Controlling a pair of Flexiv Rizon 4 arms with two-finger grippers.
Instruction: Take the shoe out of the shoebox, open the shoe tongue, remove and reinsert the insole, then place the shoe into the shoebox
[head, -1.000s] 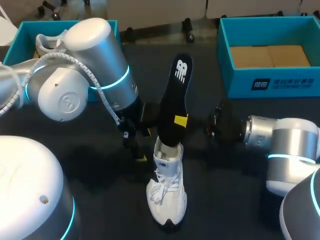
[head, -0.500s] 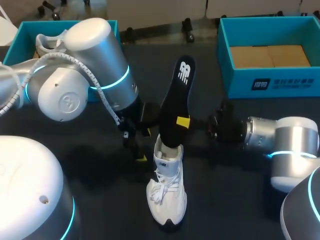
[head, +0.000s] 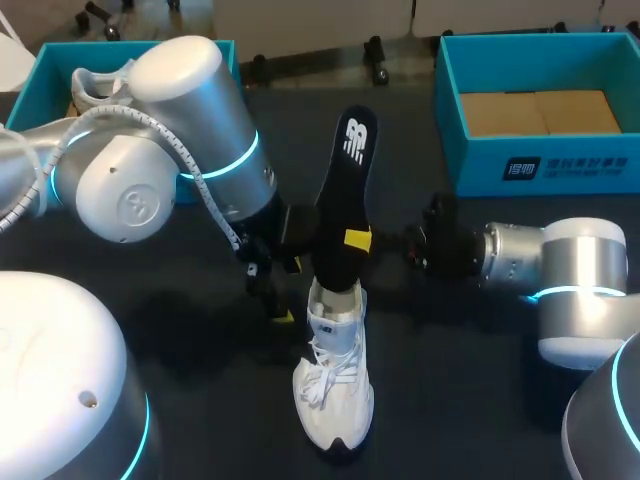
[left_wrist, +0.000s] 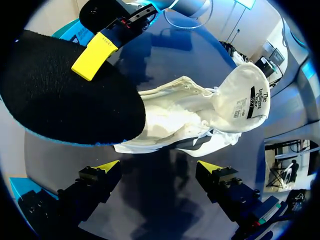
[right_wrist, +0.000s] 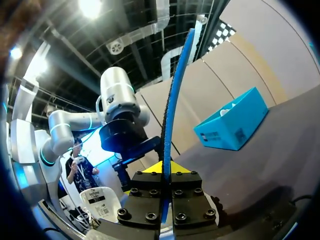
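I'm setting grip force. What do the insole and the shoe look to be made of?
The insole looks like foam with a matte black woven fabric top: the left wrist view shows fine weave and a blue edge beneath. The shoe seems white matte textile or synthetic, going by its soft, creased upper; the exact material is unclear.

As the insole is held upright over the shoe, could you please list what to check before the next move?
1. Right hand shut on insole: ok.
2. Insole's lower end inside white sneaker: cannot tell.
3. Tongue folded open: ok.
4. Left hand open, not gripping the sneaker: ok.
5. Right shoebox open, holding only cardboard: ok.
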